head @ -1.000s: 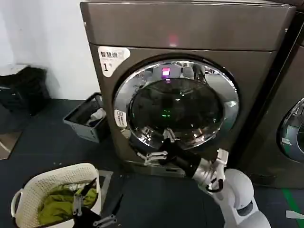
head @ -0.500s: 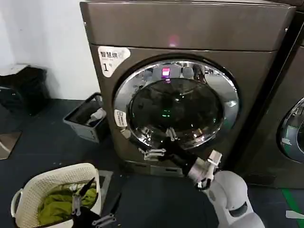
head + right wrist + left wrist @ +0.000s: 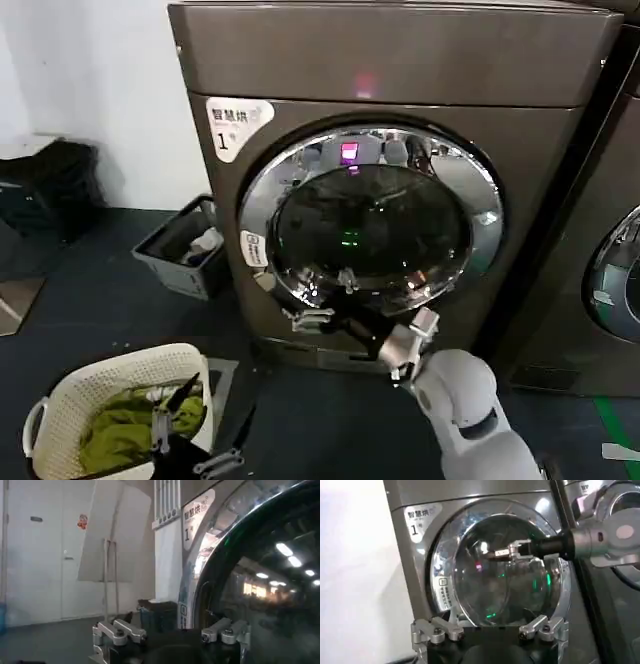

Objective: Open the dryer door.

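The dryer (image 3: 400, 60) is a dark bronze-grey machine with a white sticker marked "1" (image 3: 238, 122). Its dryer door (image 3: 370, 230), a chrome-rimmed dark glass porthole, looks shut against the front. My right gripper (image 3: 308, 320) is open just in front of the door's lower left rim, with nothing between its fingers. The left wrist view shows that right gripper (image 3: 501, 553) hovering before the door glass (image 3: 505, 590). In the right wrist view the right gripper (image 3: 172, 630) faces along the curved glass (image 3: 265, 580). My left gripper (image 3: 195, 455) hangs open low beside the basket.
A white laundry basket (image 3: 60, 400) holding green cloth stands on the floor at the front left. A grey bin (image 3: 185, 250) sits against the dryer's left side. A neighbouring dark machine (image 3: 610, 270) stands close on the right.
My right arm's elbow has swung left and nearer the dryer, while its gripper has stayed by the door's lower left rim. The door and left arm have not moved.
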You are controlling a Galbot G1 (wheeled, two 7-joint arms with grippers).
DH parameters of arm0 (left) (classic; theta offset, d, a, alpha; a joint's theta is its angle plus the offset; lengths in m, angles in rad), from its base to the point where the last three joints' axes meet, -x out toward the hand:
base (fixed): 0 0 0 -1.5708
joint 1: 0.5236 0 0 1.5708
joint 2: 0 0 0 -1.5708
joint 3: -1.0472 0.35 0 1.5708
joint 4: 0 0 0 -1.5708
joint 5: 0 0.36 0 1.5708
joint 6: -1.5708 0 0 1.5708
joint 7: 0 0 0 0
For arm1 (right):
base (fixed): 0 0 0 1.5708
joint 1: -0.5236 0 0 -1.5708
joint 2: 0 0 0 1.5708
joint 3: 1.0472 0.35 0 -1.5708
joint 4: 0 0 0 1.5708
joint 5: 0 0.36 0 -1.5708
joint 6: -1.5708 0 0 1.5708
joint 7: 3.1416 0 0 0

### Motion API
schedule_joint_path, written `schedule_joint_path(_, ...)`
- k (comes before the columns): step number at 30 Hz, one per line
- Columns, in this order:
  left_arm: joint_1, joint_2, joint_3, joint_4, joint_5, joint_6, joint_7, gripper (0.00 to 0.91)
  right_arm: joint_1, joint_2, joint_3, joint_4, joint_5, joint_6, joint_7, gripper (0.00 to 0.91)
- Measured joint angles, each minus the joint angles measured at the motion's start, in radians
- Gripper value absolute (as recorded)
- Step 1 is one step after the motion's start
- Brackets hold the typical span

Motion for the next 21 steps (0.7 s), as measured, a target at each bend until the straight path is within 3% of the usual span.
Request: schedule_joint_path(21,0.001,-0.003,0.0,-0.001,0.0,0.002,0.0,0.907,0.056,0.055,-0.066,-0.127,-0.073,0.012,0.043,0.907)
